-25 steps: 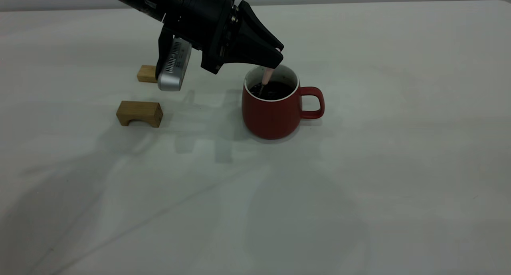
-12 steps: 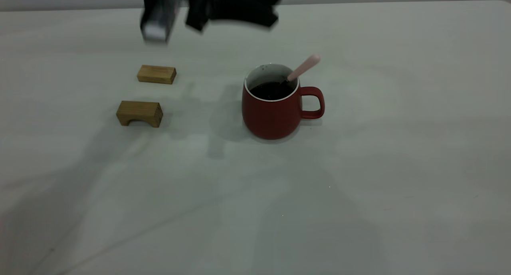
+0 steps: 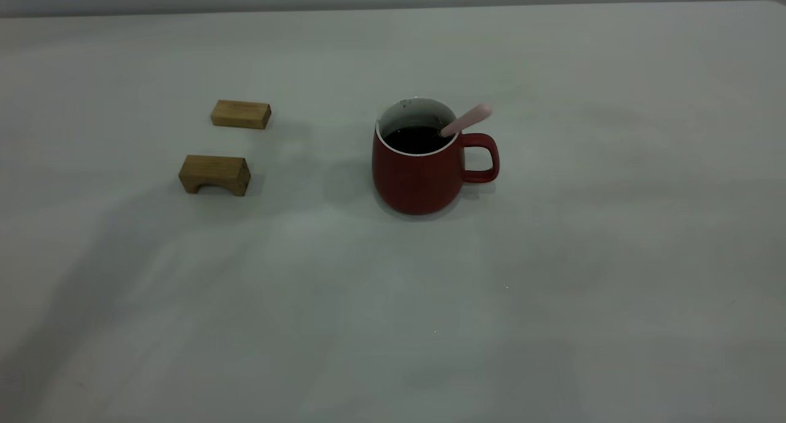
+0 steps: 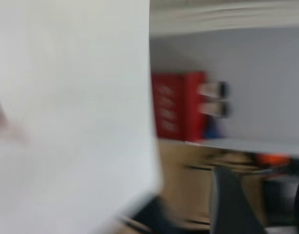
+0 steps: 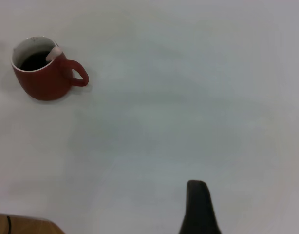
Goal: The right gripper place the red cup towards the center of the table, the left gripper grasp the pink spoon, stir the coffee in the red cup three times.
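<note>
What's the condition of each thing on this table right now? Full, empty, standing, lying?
red cup: upright on the table, handle toward the view's right.
coffee: fills the cup partway.
pink spoon: left in the cup, leaning on the rim above the handle, nothing gripping it.
flat wooden block: lying flat.
arched wooden block: standing on its two feet.

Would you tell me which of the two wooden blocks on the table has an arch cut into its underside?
The nearer wooden block, closer to the camera, has the arch; the farther block is a plain bar.
</note>
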